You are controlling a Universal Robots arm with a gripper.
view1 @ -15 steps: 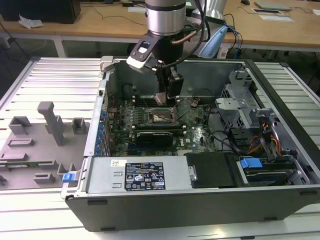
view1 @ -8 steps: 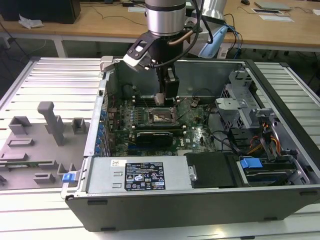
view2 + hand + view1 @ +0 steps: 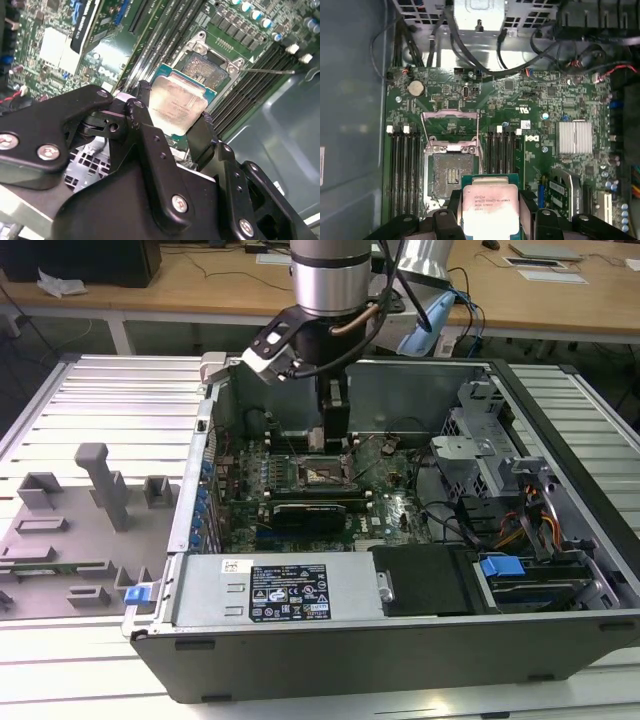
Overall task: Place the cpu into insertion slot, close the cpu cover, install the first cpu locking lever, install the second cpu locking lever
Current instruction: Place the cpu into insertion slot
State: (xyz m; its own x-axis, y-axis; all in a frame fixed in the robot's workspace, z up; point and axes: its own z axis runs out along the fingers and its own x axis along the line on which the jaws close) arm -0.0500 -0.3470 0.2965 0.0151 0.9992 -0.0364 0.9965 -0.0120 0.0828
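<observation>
My gripper (image 3: 172, 117) is clamped on the cpu (image 3: 177, 107), one finger on each of two opposite edges, its shiny metal top facing the cameras. I hold it off the board, close to the insertion slot (image 3: 207, 67) but not seated in it. I judge the chip light, stiff and thin. Its smooth edges could slip, and the socket's contact field looks easy to damage, so the edges are the right hold.

The first wrist view shows the cpu cover (image 3: 450, 115) lifted open behind the bare insertion slot (image 3: 451, 175), with memory slots (image 3: 402, 165) on either side. The second wrist view shows my fingers (image 3: 142, 100) against the chip's rim. The exterior view shows my arm reaching down into the open computer case (image 3: 400, 640).
</observation>
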